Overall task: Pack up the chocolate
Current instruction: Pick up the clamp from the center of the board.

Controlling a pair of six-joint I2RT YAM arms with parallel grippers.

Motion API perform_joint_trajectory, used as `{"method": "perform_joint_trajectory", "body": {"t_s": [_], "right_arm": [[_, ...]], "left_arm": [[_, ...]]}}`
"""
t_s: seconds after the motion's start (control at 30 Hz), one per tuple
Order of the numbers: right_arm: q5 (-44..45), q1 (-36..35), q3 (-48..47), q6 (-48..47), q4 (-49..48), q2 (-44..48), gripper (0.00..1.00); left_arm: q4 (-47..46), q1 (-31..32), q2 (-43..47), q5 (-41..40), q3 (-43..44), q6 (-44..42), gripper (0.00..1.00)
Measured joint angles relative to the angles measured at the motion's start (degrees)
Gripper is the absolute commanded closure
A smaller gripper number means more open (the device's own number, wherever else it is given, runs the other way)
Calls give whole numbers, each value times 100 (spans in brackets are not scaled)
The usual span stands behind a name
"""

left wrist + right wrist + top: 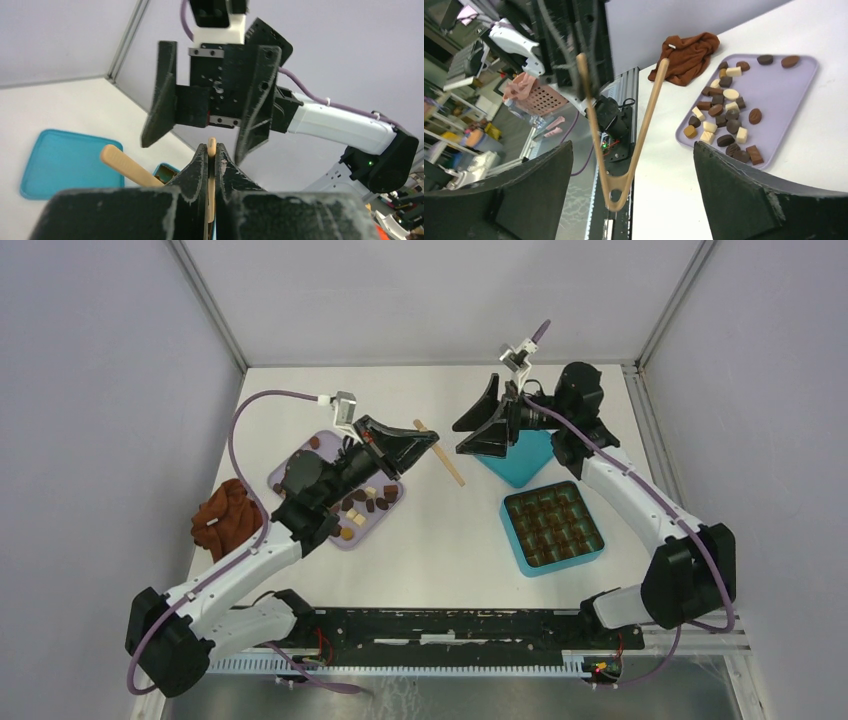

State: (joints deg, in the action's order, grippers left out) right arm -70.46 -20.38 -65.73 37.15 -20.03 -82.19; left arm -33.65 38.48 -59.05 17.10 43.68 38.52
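Note:
Several small dark, mid-brown and cream chocolate pieces [362, 502] lie on a lilac tray [300, 462]; they also show in the right wrist view [724, 111]. The brown grid of the teal box [515, 545] is empty. My left gripper [428, 444] is above the tray's right side. It is shut on one arm of wooden tongs [445, 462], seen pinched between its jaws [211, 150]. My right gripper [458, 438] is open and faces the tongs' hinged end [620, 192], which hangs between its jaws without touching them.
A teal lid [522, 465] lies flat behind the box, under my right gripper. A rust-brown cloth lump [224, 515] sits left of the tray near the table's left edge. White walls with metal posts close in the back and sides.

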Motion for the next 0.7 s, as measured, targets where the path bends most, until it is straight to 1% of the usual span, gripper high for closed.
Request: {"method": "perform_joint_trajectory", "body": {"t_s": [0.1,0.17,0.23,0.33,0.47,0.57,0.7], "right_arm": [[-162,20,0,15,-114,251,2],[-232,-33,59,149,-352,426,2],[-295,-138,205,332,-575,625,2],[-240,-343,339,424,-638,774,2],[144,-461,273,-52,61,811,2],[520,-463,63,-540,835,787,2],[807,-457,-308,-957,1434,697,2]], "left_arm": [[-579,-208,116,101,-221,179,98],[-1029,-334,114,168,-339,367,98],[-1508,-422,17,269,-382,592,98],[-2162,-439,-214,428,-380,887,98],[-2542,-442,-420,595,-352,1150,98],[-2682,-439,-439,673,-295,1250,98],[-2828,-439,-426,717,-256,1270,98]]}}
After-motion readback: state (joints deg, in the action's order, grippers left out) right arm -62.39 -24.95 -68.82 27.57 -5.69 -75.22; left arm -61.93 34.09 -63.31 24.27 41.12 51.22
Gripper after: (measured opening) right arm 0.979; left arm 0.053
